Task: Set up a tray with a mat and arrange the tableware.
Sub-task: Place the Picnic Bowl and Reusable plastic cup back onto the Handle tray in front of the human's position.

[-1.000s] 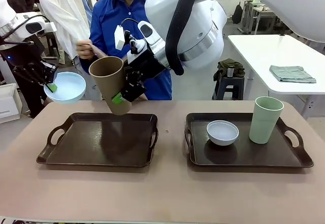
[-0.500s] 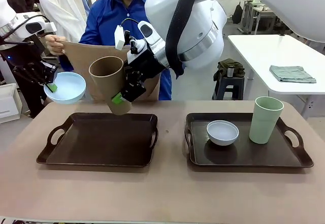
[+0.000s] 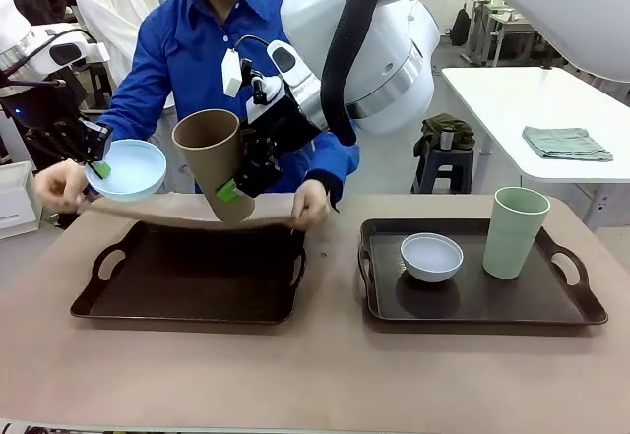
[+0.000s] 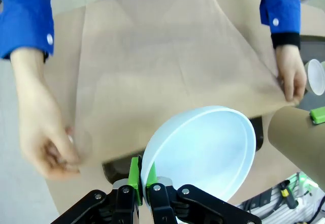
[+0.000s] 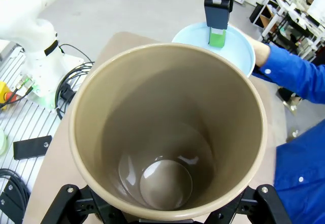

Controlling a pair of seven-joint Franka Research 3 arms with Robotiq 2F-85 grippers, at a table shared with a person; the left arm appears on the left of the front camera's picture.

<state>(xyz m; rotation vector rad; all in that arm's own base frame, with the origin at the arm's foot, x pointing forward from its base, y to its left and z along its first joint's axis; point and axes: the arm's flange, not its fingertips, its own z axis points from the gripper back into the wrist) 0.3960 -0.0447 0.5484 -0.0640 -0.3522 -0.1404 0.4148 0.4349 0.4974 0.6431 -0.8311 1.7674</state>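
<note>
Left gripper [image 3: 98, 169] stayed clamped on the blue bowl [image 3: 128, 170], right gripper [image 3: 232, 187] on the brown cup [image 3: 211, 158], both above the left tray's [image 3: 187, 281] far side, as the person lowered the mat [image 3: 167, 210] toward it, so placing could follow.

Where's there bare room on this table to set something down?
Free: the table in front of both trays, the gap between left tray and right tray, the right tray's front before the white bowl. Crowded: the left tray's far edge, under the mat, the brown cup and blue bowl.
</note>
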